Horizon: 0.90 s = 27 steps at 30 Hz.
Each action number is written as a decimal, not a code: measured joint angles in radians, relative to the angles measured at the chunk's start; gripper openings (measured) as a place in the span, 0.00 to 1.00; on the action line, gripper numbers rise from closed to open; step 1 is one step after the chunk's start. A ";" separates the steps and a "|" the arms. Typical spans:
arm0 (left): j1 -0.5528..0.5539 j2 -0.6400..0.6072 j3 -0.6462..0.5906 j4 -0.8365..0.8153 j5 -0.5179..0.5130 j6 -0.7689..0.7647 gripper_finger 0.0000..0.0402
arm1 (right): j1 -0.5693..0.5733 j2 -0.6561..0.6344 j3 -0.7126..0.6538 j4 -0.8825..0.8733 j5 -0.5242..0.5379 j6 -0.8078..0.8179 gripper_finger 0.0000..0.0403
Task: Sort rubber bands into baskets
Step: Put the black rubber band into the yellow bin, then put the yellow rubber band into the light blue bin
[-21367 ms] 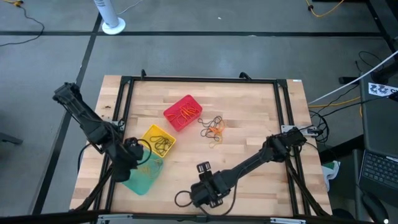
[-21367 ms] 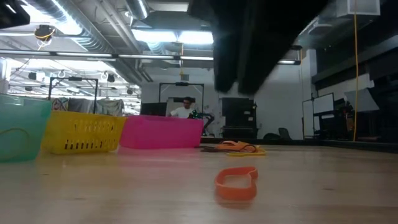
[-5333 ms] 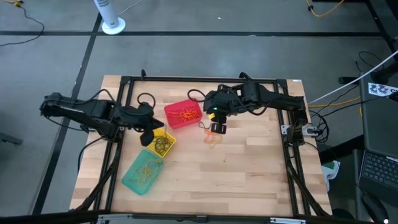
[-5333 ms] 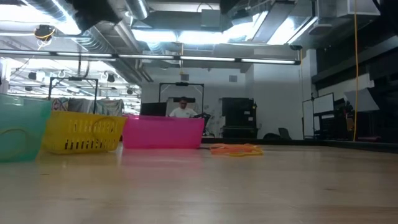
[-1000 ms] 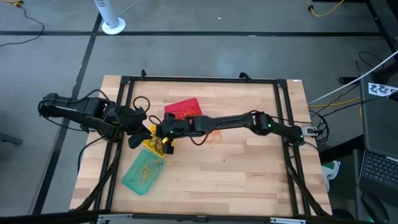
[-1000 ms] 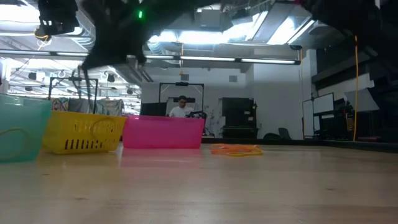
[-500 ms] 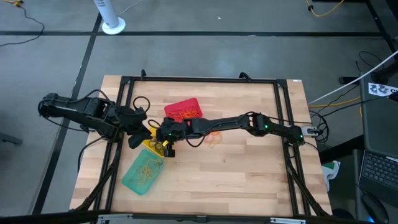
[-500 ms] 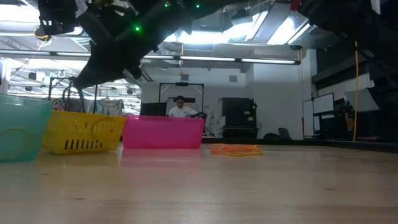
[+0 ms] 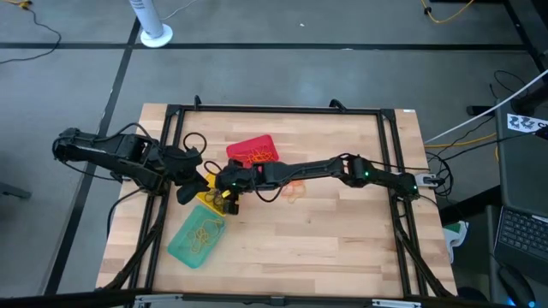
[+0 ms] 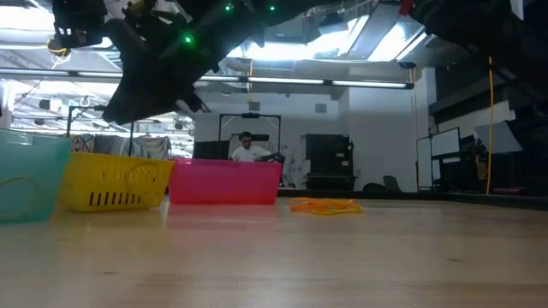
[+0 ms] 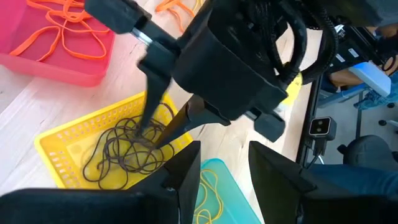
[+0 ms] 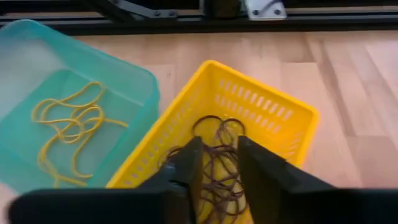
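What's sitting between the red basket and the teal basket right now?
The yellow basket holding dark rubber bands, seen in the high view, between red basket and teal basket.

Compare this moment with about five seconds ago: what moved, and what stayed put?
The right gripper swung from the loose bands beside the red basket across to the yellow basket, fingers now parting over the dark bands. The left gripper shifted slightly; all baskets and the remaining orange bands stayed put.

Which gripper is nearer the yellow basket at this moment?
Right. The right gripper hangs directly over the yellow basket, fingers parted above the dark rubber bands inside. The left gripper sits just beside the basket's outer edge.
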 joint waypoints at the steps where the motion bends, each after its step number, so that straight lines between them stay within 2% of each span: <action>1: 0.000 0.000 0.000 0.000 0.000 0.000 0.33 | 0.000 0.000 0.000 0.000 0.015 0.001 0.27; 4: 0.000 0.000 0.000 0.000 0.000 0.000 0.33 | 0.000 -0.006 0.000 -0.023 0.020 -0.008 0.36; 7: 0.000 0.000 0.000 0.000 0.000 0.000 0.33 | 0.000 -0.043 0.000 -0.128 0.014 -0.008 0.41; 15: 0.000 0.001 0.000 -0.001 -0.026 0.000 0.33 | 0.000 -0.207 0.002 -0.676 0.009 -0.009 0.44; 19: 0.000 0.001 0.000 0.000 -0.044 0.000 0.33 | 0.000 -0.237 0.002 -0.896 0.005 0.030 0.44; 22: 0.000 0.002 0.000 0.000 -0.060 0.000 0.33 | -0.001 -0.235 -0.007 -0.993 0.022 0.056 0.44; 27: 0.000 0.002 0.000 0.002 -0.064 -0.017 0.33 | -0.007 -0.233 -0.111 -1.019 0.053 0.171 0.44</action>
